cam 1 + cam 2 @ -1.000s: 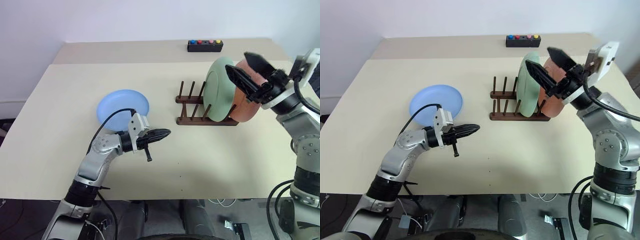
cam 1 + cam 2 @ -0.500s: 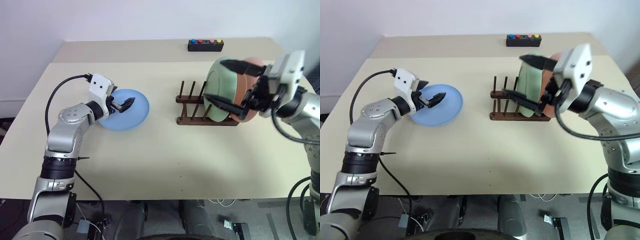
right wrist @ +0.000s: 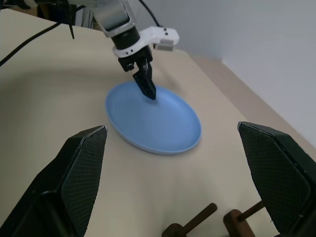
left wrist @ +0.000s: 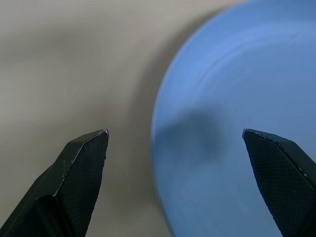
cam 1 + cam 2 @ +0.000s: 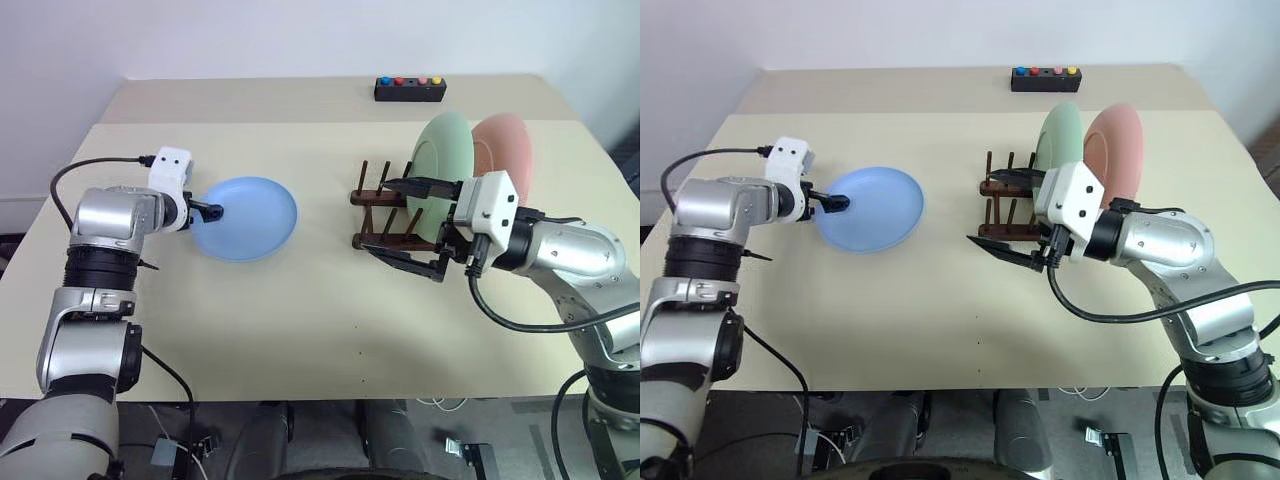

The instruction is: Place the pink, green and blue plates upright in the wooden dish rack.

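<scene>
Currently two plates (image 5: 468,165) stand racked, one blue plate (image 5: 246,218) lies flat, both grippers (image 5: 411,230) gaping.

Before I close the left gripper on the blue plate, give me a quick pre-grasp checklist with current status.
1. Left gripper open: ok, fingers spread wide.
2. Rim of the blue plate between the left fingers: ok, the plate's edge runs up between them in the left wrist view.
3. Blue plate lying flat on the table: ok.
4. Free slots in the wooden dish rack: ok, pegs on its left side stand bare.
5. Green plate and pink plate upright in the rack: ok.
6. Right gripper empty and clear of the rack: not ok, it is open and holds nothing but hangs in front of the free pegs.
</scene>
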Motion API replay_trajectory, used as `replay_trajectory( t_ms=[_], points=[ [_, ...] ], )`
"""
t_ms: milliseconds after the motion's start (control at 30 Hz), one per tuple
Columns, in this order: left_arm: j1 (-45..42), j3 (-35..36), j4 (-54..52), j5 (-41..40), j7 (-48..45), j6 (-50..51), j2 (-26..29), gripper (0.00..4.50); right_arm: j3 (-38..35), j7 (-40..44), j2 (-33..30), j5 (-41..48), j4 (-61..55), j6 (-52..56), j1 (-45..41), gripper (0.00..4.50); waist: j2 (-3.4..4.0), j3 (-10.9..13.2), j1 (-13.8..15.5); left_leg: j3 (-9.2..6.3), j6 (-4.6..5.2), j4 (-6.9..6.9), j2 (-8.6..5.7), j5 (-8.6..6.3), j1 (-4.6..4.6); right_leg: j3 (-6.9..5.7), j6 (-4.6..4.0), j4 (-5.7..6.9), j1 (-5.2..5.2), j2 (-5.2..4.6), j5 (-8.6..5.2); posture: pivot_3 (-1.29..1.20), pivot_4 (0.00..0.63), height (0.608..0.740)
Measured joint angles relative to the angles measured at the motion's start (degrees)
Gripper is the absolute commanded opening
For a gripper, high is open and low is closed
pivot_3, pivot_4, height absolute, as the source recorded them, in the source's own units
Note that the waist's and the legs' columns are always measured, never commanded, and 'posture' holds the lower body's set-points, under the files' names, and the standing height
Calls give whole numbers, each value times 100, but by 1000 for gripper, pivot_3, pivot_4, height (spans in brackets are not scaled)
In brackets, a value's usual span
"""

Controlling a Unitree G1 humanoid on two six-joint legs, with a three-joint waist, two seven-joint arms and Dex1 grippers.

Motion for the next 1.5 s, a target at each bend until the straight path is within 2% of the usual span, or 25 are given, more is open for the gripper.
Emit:
replay_trajectory(
  t_ms=[100,200,433,467,533,633,767,900,1133,1433,1500],
  points=[
    [-119,-17,344,52,-9,-19,-58,4455,2,-6,70,-56,0,-5,13,4342,0,0,0,0,0,-1,0,0,0,0,0,0,0,0,0,0,150,740],
    [-215,-21,538,123,-65,-70,-59,3693,2,-13,87,-113,-1,-10,65,4342,-1,0,1,0,0,-1,0,0,0,0,0,0,-1,0,0,0,150,740],
    [-279,143,669,132,-99,-187,-135,175,1,-26,108,-210,-1,-53,138,4342,0,-1,3,0,0,2,0,0,2,1,0,6,0,0,0,0,150,740],
    [-308,219,662,104,-118,-187,-149,29,0,-27,109,-214,-1,-54,140,4342,-1,-1,6,0,0,3,0,0,2,0,0,6,1,0,0,0,150,740],
    [-297,408,630,52,-54,-225,-225,29,0,-27,121,-216,-1,-64,140,4342,-2,-4,32,-1,-2,7,-1,1,5,0,0,6,8,-1,0,0,150,740],
    [-34,1074,371,-221,177,-621,-568,29,0,-29,124,-251,0,-97,139,4342,-4,-3,39,-2,-4,10,-1,2,3,0,0,6,6,-3,1,0,150,740],
    [50,2080,-599,-990,413,-993,-1170,29,38,-121,161,-529,80,-196,4,4342,-17,4,36,-3,-7,11,-1,4,-13,-1,-2,6,-10,-5,3,0,150,740],
    [-176,2500,-1574,-1487,813,-1111,-1553,29,91,-253,227,-952,317,-478,-278,4342,-16,4,11,0,-7,4,0,4,-10,0,-2,6,-15,-6,4,0,150,740],
    [-403,2053,-2536,-1605,1492,-1062,-2133,29,438,-523,326,-2091,869,-1409,-886,4342,-17,4,36,1,-9,9,-2,5,-10,0,-2,5,-11,-6,5,0,150,740],
    [-414,1274,-3283,-1610,1819,-905,-2485,29,1067,-820,399,-3574,1480,-2373,-1197,4342,-16,4,-2,3,-11,4,-2,6,-7,3,-3,6,-14,-4,5,0,150,740],
    [-414,1203,-3384,-1612,1869,-898,-2506,0,1169,-865,431,-3802,1602,-2531,-1220,3798,-16,4,4,4,-12,4,-2,7,-7,3,-3,5,-13,-4,5,0,150,740]
  ],
)
